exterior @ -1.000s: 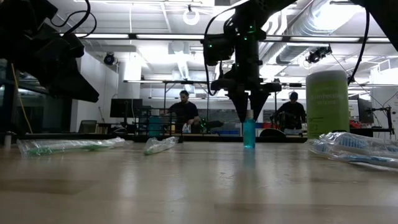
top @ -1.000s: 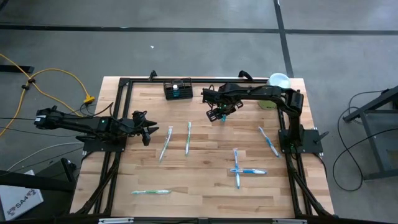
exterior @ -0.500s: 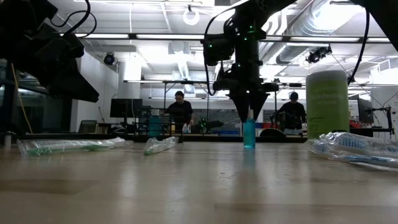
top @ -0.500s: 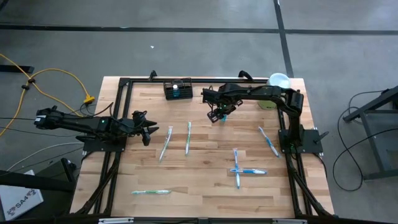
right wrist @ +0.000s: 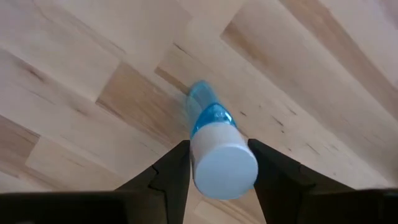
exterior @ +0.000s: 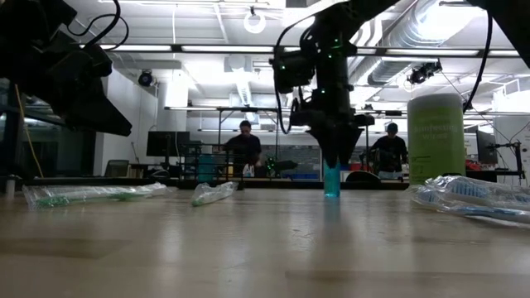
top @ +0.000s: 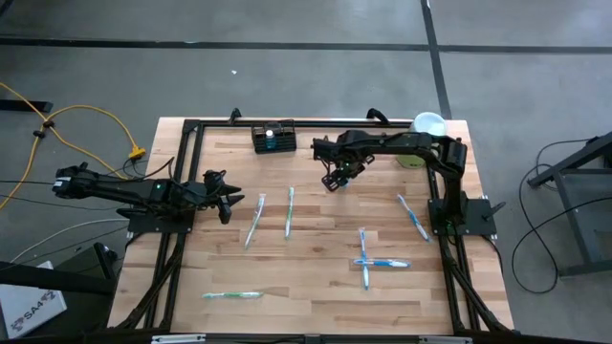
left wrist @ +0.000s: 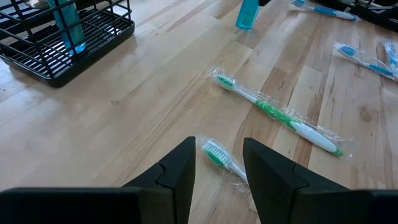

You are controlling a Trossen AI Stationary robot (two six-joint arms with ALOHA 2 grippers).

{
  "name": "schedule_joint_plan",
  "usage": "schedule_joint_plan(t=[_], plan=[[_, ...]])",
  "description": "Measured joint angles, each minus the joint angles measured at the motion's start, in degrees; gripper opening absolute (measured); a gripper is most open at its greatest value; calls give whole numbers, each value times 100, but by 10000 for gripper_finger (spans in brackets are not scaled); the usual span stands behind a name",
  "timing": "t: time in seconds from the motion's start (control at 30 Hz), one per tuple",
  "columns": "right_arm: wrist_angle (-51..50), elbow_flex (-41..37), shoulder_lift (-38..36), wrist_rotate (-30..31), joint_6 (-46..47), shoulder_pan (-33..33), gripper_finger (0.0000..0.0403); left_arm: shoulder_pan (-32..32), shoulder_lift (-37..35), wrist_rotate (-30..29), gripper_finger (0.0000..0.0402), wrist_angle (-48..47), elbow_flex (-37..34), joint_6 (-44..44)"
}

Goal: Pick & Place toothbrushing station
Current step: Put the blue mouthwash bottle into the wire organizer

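Observation:
The toothbrushing station, a small black wire rack, stands near the table's far edge with a blue item upright in it; it also shows in the left wrist view. A small blue bottle with a white cap stands upright on the table. My right gripper points down over it, open, one finger on each side of the cap. My left gripper is open and empty at the table's left. It hovers just left of a wrapped green toothbrush. My right gripper comes at the bottle from above, pointing down. Its fingers stand close on either side of the white cap. I cannot tell whether they touch it. The bottle stands upright on the table.
Several wrapped toothbrushes lie on the table: two at centre left, one near the front, a crossed pair and one at right. A pale green cylinder with a white lid stands at the far right corner. People show in the room behind.
My right gripper has come down over the blue bottle, so that its fingertips now reach past the cap. The bottle has stayed upright in place.

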Motion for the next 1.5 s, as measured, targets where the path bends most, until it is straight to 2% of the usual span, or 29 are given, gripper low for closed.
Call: schedule_joint_plan(t=[1.27, 1.5], plan=[[228, 5, -55, -90, -149, -147, 150, 0, -1, 2, 131, 79, 0, 0], [231, 7, -55, -175, -149, -179, 135, -1, -1, 1, 131, 76, 0, 0]])
